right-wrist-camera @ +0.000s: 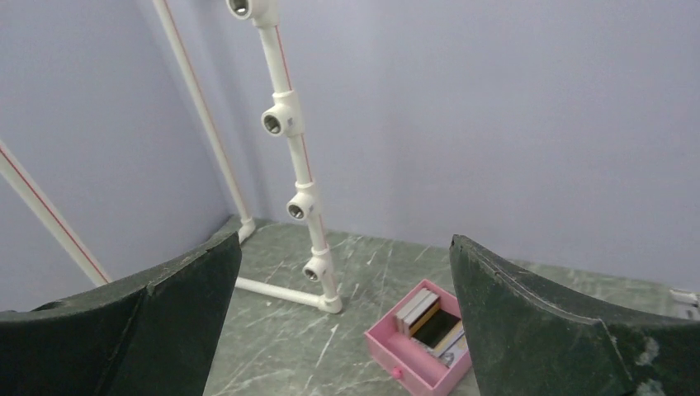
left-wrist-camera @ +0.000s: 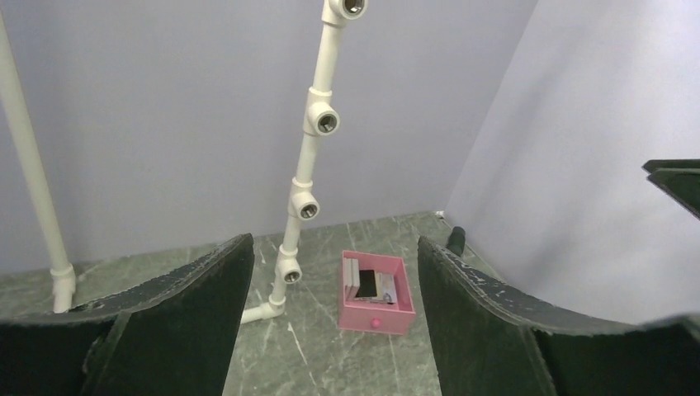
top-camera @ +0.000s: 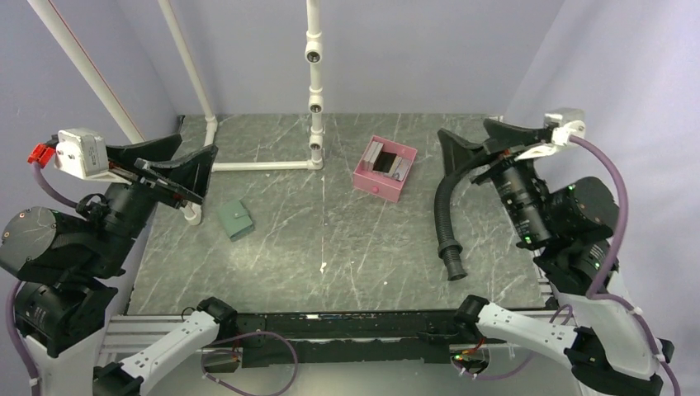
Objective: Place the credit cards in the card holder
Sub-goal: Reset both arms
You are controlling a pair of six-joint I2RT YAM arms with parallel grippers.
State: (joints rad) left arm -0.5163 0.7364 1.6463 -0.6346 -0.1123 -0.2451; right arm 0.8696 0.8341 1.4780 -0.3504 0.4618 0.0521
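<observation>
The card holder (top-camera: 238, 219), a small grey-green wallet, lies folded on the table left of centre, and neither wrist view shows it. Several credit cards (top-camera: 388, 163) stand and lie in a pink tray (top-camera: 373, 186) at the back centre. They also show in the left wrist view as cards (left-wrist-camera: 376, 286) and in the right wrist view as cards (right-wrist-camera: 433, 322). My left gripper (top-camera: 194, 157) hangs open above the table's left edge, up and left of the wallet. My right gripper (top-camera: 464, 130) is open at the right, raised beside the tray. Nothing sits between the jaws of the left gripper (left-wrist-camera: 334, 243) or the right gripper (right-wrist-camera: 344, 241).
A white PVC pipe frame (top-camera: 314, 82) rises at the back, and its base runs along the table to the left. A black corrugated hose (top-camera: 446, 223) lies curved on the table under the right gripper. Purple walls close in the back and sides.
</observation>
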